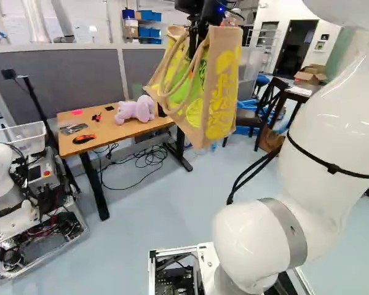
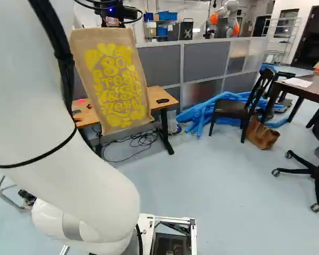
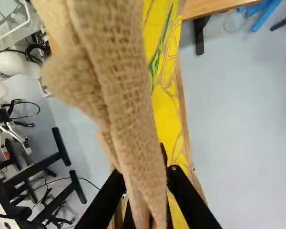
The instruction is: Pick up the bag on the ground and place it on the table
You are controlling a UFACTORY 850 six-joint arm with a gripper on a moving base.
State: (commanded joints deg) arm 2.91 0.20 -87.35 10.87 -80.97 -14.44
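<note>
We have the gripper (image 3: 145, 175) closed on the top edge of the bag (image 1: 221, 98), the woven cloth pinched between its two fingers. The bag hangs right below the gripper, in the air, its lower edge tilted.

It looks like coarse jute: soft in the straps, stiffer in the broad panels, and probably light, though we can't see what is inside. The rough weave should resist slipping, and nothing about it seems fragile. A bag hung this way can swing and twist, so we should move gently.

The table (image 1: 117, 131) lies ahead of the gripper, lower and toward its left. Its near edge is what worries us: the bag's bottom could catch there, so we would keep it high until it is over the wood. Beyond the table stands the partition (image 1: 67, 74), which limits how far we can reach forward. On top, the purple plush toy (image 1: 135, 110) and the orange-and-black tool (image 1: 84, 139) bracket a stretch of bare wood, likely our best landing spot. Another robot (image 1: 0, 175) stands farther to the gripper's left, so a wide swing that way seems unwise.
</note>
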